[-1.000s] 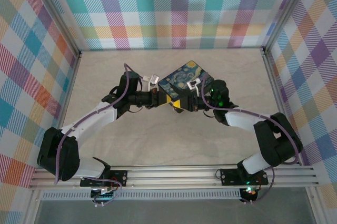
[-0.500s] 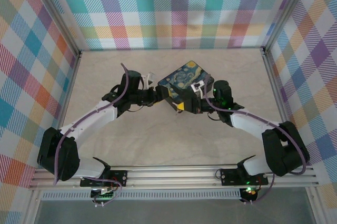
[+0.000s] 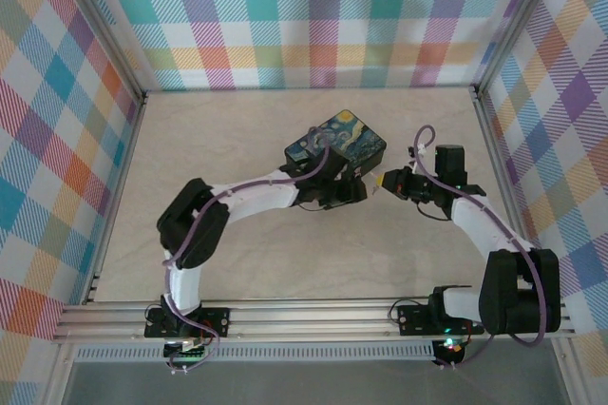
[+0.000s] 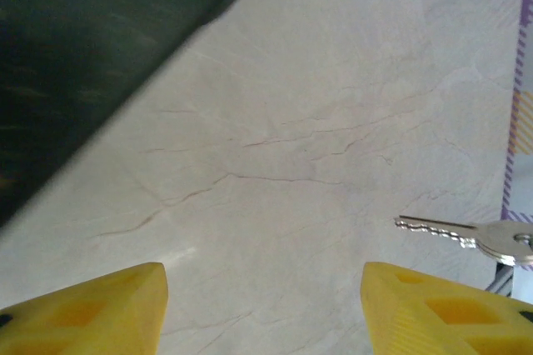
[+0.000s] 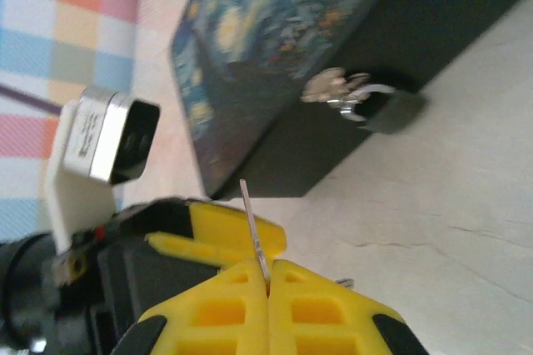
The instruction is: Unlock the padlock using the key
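At four o'clock from the box (image 3: 347,139), the right claw (image 5: 268,280) clamps the key (image 5: 252,222) thinly and could lose it at the padlock (image 5: 366,103); the left claw (image 4: 262,284) gapes.

Thin silver key (image 5: 254,230) pinched in right tool (image 5: 268,276); dark padlock (image 5: 390,110) on box (image 5: 275,38) front.

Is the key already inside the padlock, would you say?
No, the right gripper pinches the key, apart from the padlock on the black box.
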### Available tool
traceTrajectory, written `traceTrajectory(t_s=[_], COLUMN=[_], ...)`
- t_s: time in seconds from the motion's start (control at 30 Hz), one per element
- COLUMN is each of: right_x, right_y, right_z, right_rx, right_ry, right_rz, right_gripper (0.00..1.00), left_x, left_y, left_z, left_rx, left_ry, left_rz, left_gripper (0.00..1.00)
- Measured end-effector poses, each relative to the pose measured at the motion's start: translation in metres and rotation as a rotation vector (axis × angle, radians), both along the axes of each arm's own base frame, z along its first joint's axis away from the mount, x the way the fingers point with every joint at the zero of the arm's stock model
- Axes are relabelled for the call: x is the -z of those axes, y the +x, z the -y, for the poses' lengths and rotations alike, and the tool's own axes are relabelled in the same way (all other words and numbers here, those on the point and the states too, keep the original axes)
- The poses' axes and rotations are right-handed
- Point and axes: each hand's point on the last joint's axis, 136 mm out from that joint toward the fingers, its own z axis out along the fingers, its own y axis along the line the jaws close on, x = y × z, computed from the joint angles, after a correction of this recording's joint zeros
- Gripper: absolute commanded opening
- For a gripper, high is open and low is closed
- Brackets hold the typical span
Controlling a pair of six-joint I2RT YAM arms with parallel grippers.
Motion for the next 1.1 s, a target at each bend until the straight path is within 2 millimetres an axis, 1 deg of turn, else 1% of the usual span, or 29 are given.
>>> traceTrajectory(t_s=[0.07, 0.13, 0.2, 0.3, 0.33, 0.4, 0.47, 0.53, 0.63, 0.7, 0.73, 0.77, 0.83, 0.9, 0.93, 1.03, 1.1], right_x=[0.006, 0.010, 0.013, 0.016, 0.017, 0.019, 0.020, 0.021, 0.022, 0.022, 0.022, 0.022, 0.021, 0.023, 0.024, 0.028, 0.030], right_y=[0.003, 0.008, 0.011, 0.014, 0.014, 0.014, 0.013, 0.012, 0.010, 0.007, 0.005, 0.005, 0.004, 0.004, 0.003, 0.001, -0.001], right_z=[0.011, 0.021, 0.028, 0.036, 0.038, 0.040, 0.040, 0.039, 0.035, 0.031, 0.030, 0.028, 0.028, 0.029, 0.029, 0.029, 0.029], right_rx=[0.047, 0.092, 0.128, 0.162, 0.170, 0.178, 0.180, 0.176, 0.165, 0.153, 0.150, 0.146, 0.143, 0.146, 0.147, 0.147, 0.147], right_ry=[-0.034, -0.060, -0.076, -0.100, -0.108, -0.119, -0.122, -0.125, -0.131, -0.132, -0.132, -0.131, -0.133, -0.138, -0.141, -0.143, -0.144], right_rz=[-0.017, -0.024, -0.029, -0.035, -0.038, -0.043, -0.049, -0.051, -0.057, -0.056, -0.055, -0.054, -0.053, -0.055, -0.057, -0.067, -0.075], right_gripper=[0.00, 0.00, 0.00, 0.00, 0.00, 0.00, 0.00, 0.00, 0.00, 0.00, 0.00, 0.00, 0.00, 0.00, 0.00, 0.00, 0.00], left_x=[0.005, 0.012, 0.017, 0.024, 0.025, 0.032, 0.039, 0.042, 0.038, 0.031, 0.026, 0.023, 0.014, 0.010, 0.008, 0.008, 0.006], left_y=[0.003, 0.007, 0.014, 0.026, 0.032, 0.041, 0.048, 0.058, 0.069, 0.076, 0.080, 0.081, 0.078, 0.067, 0.059, 0.038, 0.034], left_z=[0.011, 0.014, 0.012, -0.002, -0.008, -0.028, -0.053, -0.082, -0.115, -0.128, -0.131, -0.130, -0.117, -0.100, -0.090, -0.073, -0.062], left_rx=[-0.010, -0.030, -0.053, -0.102, -0.121, -0.166, -0.209, -0.252, -0.294, -0.291, -0.283, -0.269, -0.227, -0.195, -0.177, -0.137, -0.125], left_ry=[0.003, 0.021, 0.041, 0.075, 0.084, 0.121, 0.167, 0.214, 0.259, 0.282, 0.292, 0.297, 0.307, 0.315, 0.318, 0.353, 0.379], left_rz=[0.002, 0.009, 0.022, 0.035, 0.044, 0.059, 0.066, 0.083, 0.113, 0.145, 0.169, 0.186, 0.231, 0.259, 0.270, 0.294, 0.321], left_gripper=[0.62, 0.62, 0.61, 0.61, 0.61, 0.61, 0.61, 0.61, 0.62, 0.62, 0.62, 0.63, 0.64, 0.65, 0.66, 0.69, 0.70])
